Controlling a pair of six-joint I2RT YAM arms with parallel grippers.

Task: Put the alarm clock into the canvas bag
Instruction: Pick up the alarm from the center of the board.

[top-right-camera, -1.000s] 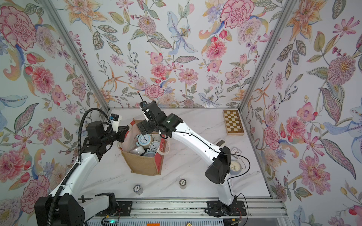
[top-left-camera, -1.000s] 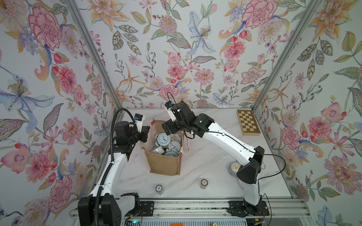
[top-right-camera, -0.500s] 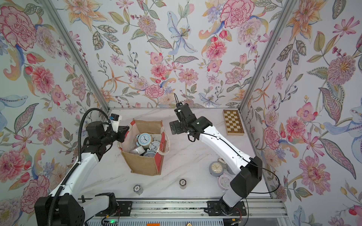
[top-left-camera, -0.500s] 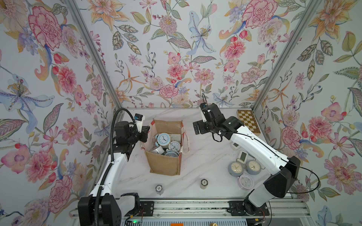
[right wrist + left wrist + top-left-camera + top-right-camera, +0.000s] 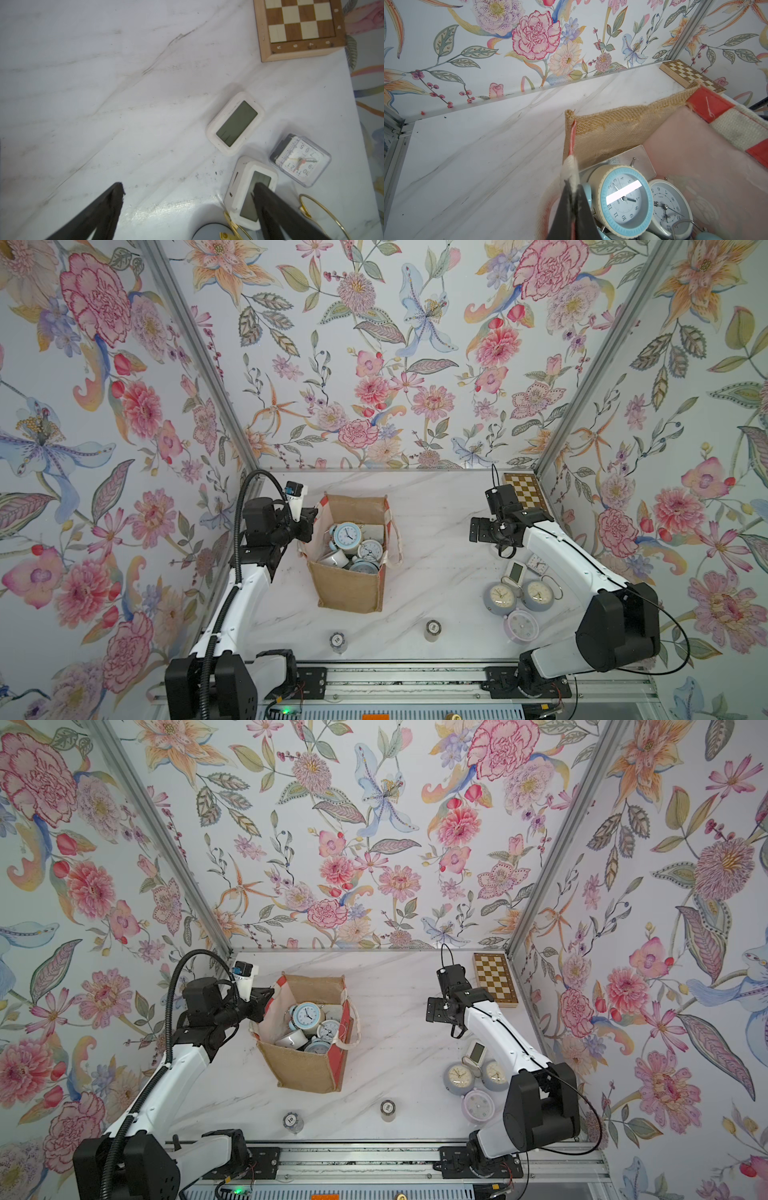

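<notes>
Right tool (image 5: 188,185), apart, swung off canvas bag (image 5: 349,589) toward clocks (image 5: 500,598); left tool (image 5: 572,184) pinches strap (image 5: 569,167).

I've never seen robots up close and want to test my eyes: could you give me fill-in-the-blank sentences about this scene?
The blue-rimmed alarm clock lies ____ the canvas bag. The left gripper is ____ on the bag's edge. The right gripper holds its jaws ____. The chessboard box sits in the far ____ corner.
Missing: inside; shut; open; right.
</notes>
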